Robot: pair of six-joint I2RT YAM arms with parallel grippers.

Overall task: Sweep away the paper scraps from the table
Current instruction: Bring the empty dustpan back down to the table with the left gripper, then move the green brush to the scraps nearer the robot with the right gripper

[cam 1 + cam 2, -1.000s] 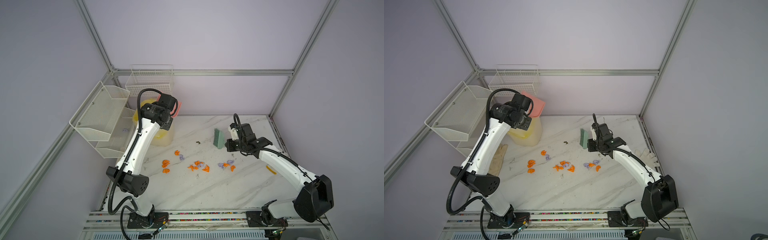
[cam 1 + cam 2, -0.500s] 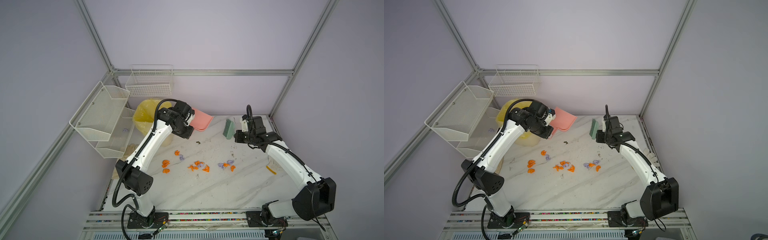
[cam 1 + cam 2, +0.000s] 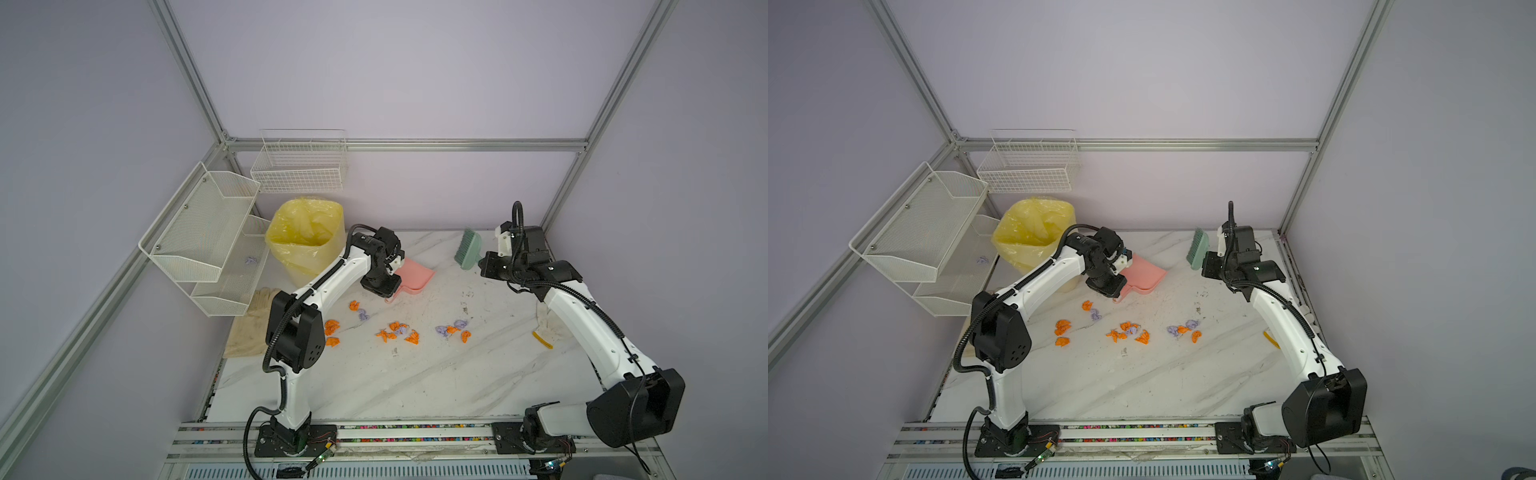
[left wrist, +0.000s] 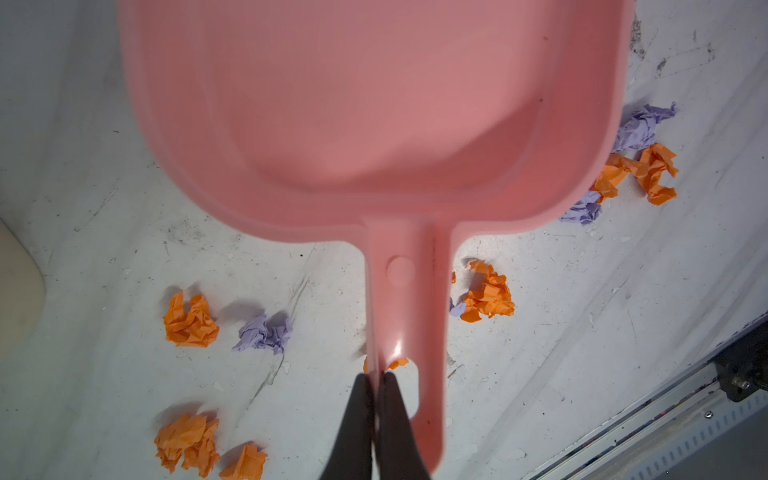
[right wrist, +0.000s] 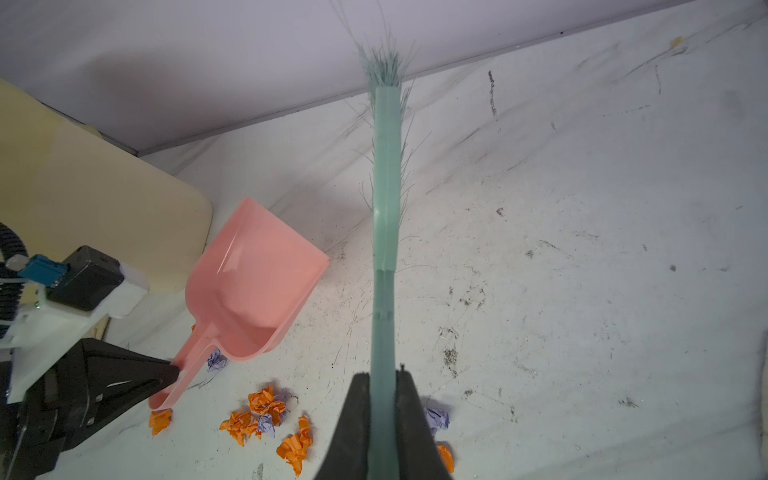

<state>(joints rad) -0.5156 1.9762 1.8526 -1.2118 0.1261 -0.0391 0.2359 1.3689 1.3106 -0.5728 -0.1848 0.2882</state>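
Note:
Several orange and lilac paper scraps [image 3: 399, 330] [image 3: 1129, 330] lie scattered in a loose row across the middle of the marble table [image 3: 415, 382]. My left gripper [image 3: 388, 291] [image 4: 377, 378] is shut on the edge of the handle of a pink dustpan [image 3: 415, 276] [image 4: 374, 104]. The dustpan hangs low just behind the scraps [image 4: 191, 320] and holds nothing. My right gripper [image 3: 482, 264] [image 5: 384, 376] is shut on the handle of a green brush [image 3: 468, 249] [image 5: 386, 187]. It holds the brush above the table's back right, bristles toward the wall, behind the scraps [image 5: 262, 411].
A bin lined with a yellow bag [image 3: 307, 237] stands at the back left, under white wire racks [image 3: 203, 232] that hold one lilac scrap [image 3: 250, 260]. A beige glove [image 3: 249, 324] lies at the left edge. A white glove [image 3: 548, 328] and a yellow strip [image 3: 542, 340] lie at the right edge.
My left arm swung the dustpan from over the bin, rightward and down to the table behind the scraps. My right arm carried the brush up and back toward the rear right.

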